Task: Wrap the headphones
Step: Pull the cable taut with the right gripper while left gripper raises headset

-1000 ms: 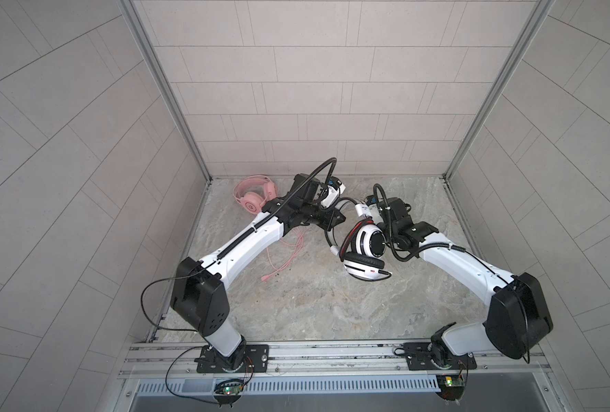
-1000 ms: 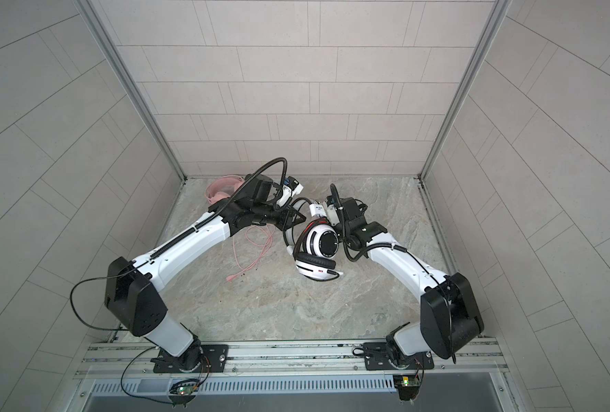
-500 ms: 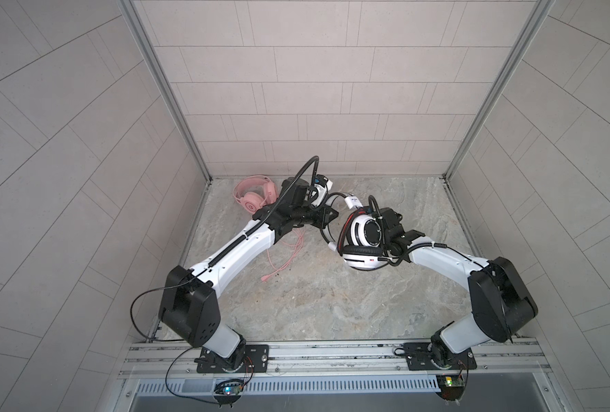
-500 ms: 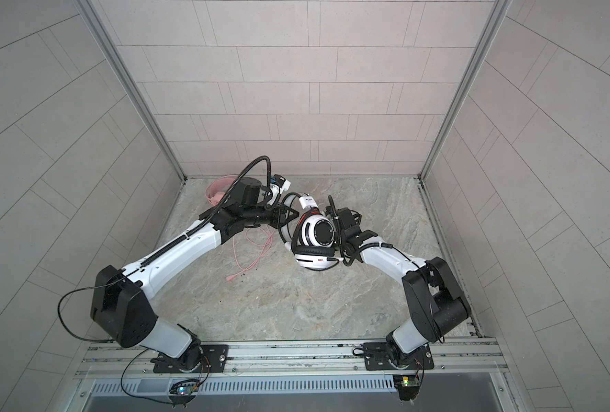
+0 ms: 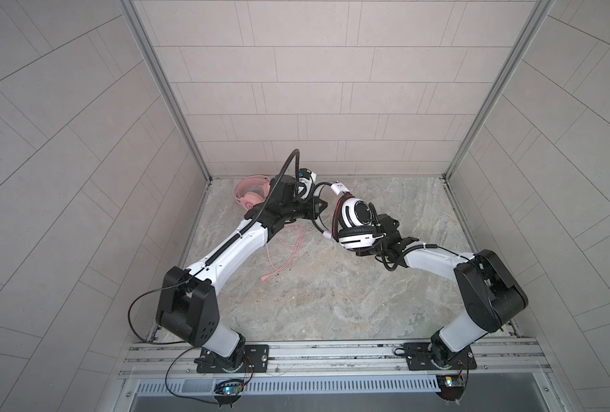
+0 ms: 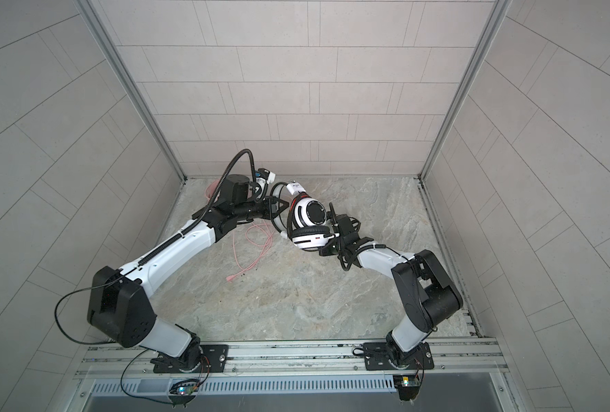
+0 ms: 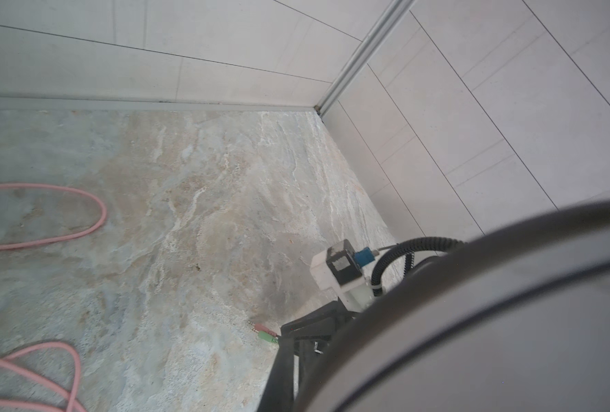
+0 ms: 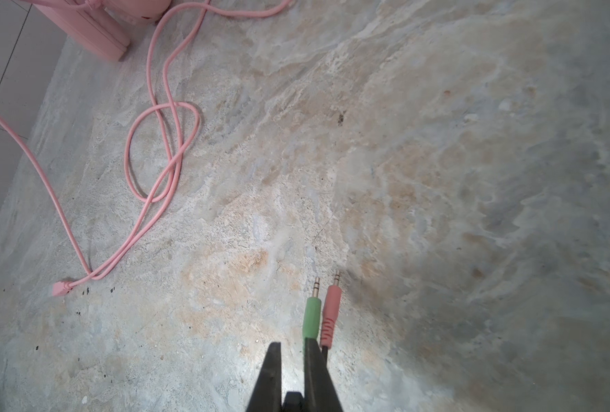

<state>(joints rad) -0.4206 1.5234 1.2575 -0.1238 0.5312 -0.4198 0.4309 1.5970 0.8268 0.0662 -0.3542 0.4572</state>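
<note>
Mid-frame, your left gripper clamps the white-and-black headset; the right gripper is nearly closed — whether it pinches the plugs I cannot tell — they could slip free.

Both top views are lit brightly and evenly from above: only faint, soft shadows are cast on the surface under the arms, and the white shell of the headphones is clearly visible. In the left wrist view a large grey curve close to the lens is left wholly blurred. In the right wrist view the fingers are rendered dark and soft, with a dim shadow thrown beside the plugs.
</note>
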